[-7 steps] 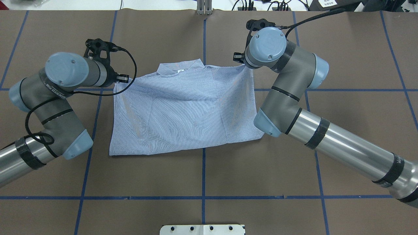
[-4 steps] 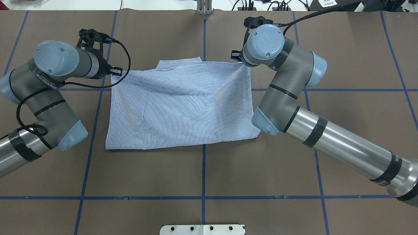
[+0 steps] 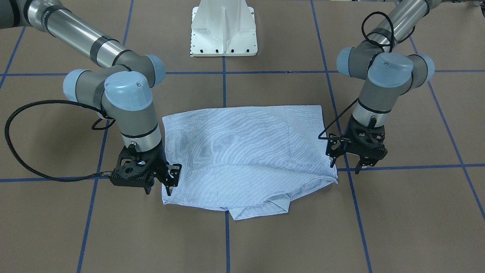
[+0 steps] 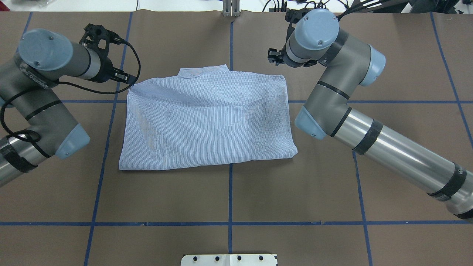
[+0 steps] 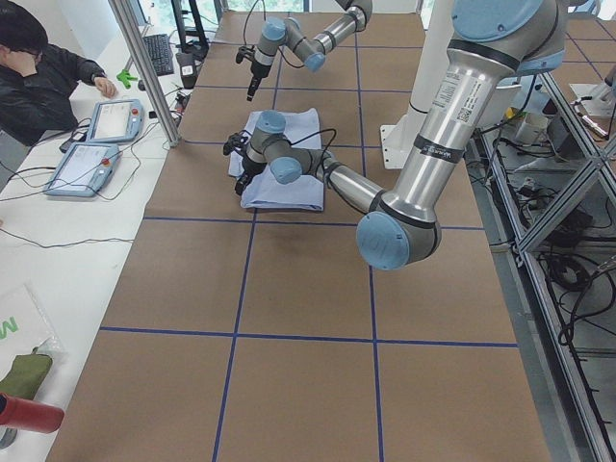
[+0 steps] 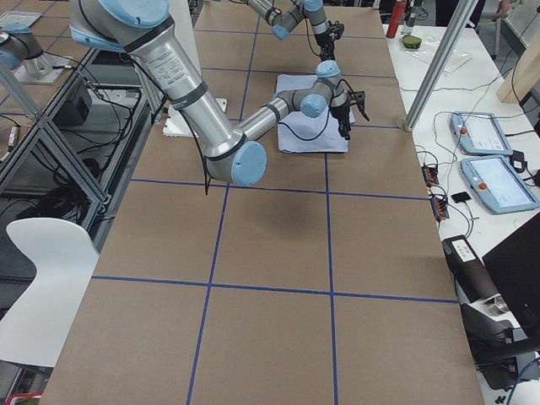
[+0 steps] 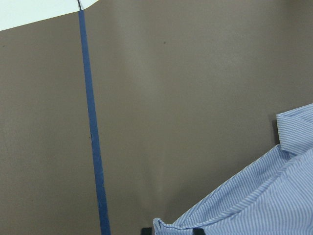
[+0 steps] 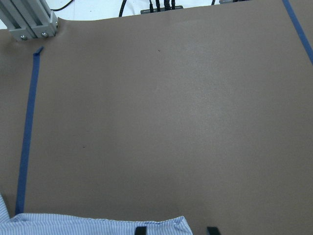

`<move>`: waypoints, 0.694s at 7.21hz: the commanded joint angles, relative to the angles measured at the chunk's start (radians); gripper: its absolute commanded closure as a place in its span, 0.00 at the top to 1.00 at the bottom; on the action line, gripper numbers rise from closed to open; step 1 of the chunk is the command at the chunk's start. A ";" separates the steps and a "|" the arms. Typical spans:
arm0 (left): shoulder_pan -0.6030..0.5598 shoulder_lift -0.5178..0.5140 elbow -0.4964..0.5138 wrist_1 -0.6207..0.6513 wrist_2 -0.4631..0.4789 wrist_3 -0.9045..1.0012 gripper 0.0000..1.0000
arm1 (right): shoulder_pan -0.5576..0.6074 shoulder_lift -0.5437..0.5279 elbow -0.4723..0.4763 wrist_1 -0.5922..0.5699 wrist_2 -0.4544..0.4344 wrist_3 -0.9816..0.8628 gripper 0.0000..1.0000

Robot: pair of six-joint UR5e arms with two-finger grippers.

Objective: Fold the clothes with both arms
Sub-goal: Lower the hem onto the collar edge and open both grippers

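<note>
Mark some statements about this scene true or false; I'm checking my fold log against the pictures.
1. The shirt lies on the table with its collar on the side away from the robot. True.
2. The right hand is shut on the shirt. False: its fingers stand apart, beside the shirt's far right corner.
3. The left hand is open at the shirt's far left corner. True.
4. Both sleeves stick out sideways. False: no sleeve reaches past the shirt's sides; it lies as one compact folded shape.
</note>
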 commanded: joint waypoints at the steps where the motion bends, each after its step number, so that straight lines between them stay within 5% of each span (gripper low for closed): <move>1: -0.013 0.110 -0.091 -0.048 -0.056 0.005 1.00 | 0.022 -0.064 0.078 0.001 0.050 -0.042 1.00; 3: 0.042 0.312 -0.121 -0.356 -0.056 -0.115 1.00 | 0.022 -0.071 0.090 0.001 0.047 -0.039 1.00; 5: 0.152 0.347 -0.153 -0.426 -0.021 -0.289 1.00 | 0.022 -0.069 0.093 0.003 0.046 -0.039 1.00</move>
